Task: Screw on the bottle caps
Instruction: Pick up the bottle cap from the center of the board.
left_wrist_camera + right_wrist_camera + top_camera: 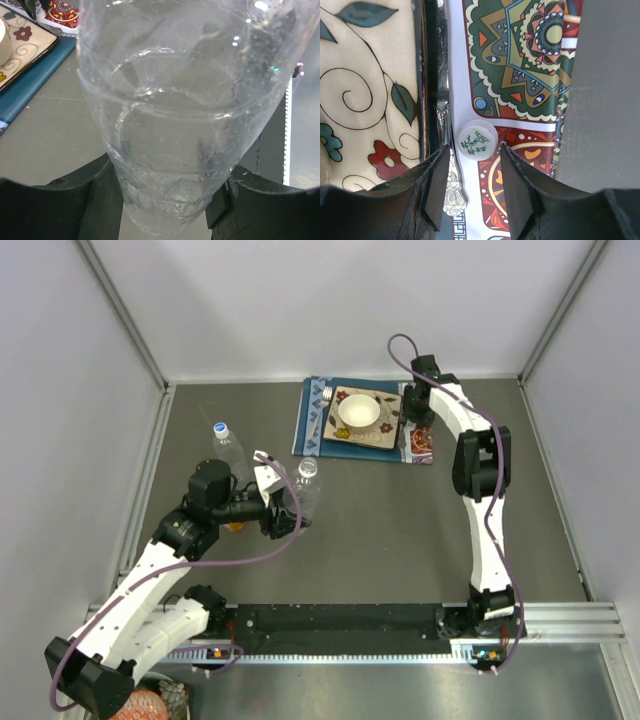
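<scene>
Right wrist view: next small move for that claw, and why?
Probably close the right claw on the white cap and lift. The cap lies on the patterned napkin between its open jaws, untouched, while the left claw holds the uncapped clear bottle.

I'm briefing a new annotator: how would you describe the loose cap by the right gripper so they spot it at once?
At the far edge of the table lies a blue placemat carrying a square floral plate. On the patterned cloth right of that plate, beside a silver utensil handle, sits the cap: a small white disc printed in green.
</scene>
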You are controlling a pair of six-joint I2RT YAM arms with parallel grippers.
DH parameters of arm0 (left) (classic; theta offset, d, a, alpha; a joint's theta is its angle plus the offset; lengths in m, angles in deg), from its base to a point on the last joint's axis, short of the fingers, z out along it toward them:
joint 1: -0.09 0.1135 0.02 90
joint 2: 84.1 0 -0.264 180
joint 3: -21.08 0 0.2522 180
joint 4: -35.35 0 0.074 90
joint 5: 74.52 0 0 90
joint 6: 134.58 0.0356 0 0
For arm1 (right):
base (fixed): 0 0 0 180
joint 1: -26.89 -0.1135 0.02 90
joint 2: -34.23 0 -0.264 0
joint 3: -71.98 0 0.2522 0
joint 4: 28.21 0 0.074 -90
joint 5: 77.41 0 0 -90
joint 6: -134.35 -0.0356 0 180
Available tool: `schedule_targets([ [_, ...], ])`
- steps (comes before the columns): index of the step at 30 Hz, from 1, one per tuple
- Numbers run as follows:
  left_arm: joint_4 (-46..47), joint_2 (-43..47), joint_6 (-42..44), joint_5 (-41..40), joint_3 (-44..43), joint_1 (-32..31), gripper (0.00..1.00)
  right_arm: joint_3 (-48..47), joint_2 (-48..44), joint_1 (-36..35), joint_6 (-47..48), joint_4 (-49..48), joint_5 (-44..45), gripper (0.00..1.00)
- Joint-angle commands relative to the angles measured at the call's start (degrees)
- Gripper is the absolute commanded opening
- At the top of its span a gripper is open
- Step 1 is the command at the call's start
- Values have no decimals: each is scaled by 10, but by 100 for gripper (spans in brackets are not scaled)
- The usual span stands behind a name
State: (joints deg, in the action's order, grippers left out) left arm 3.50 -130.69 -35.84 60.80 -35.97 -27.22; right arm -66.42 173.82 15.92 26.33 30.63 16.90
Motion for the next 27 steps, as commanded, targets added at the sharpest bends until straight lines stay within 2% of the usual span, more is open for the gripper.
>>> schedule_targets([
  [1,29,15,2,-1,-25,0,1,-25,13,-9,2,12,15,45],
  [6,27,17,3,-1,-22,0,1,-25,9,-9,6,12,23,37],
  [10,26,18,2,0,-20,0,1,-24,4,-9,10,12,26,26],
  [11,27,18,3,2,-19,0,1,-21,2,-9,11,12,29,21],
  [17,10,20,19,13,-8,0,2,6,-40,-17,37,2,52,12],
  [22,-11,28,56,24,-3,0,2,59,-133,-28,55,-13,42,10],
  [27,-34,41,84,39,4,-1,2,212,-275,-47,74,-72,8,8],
])
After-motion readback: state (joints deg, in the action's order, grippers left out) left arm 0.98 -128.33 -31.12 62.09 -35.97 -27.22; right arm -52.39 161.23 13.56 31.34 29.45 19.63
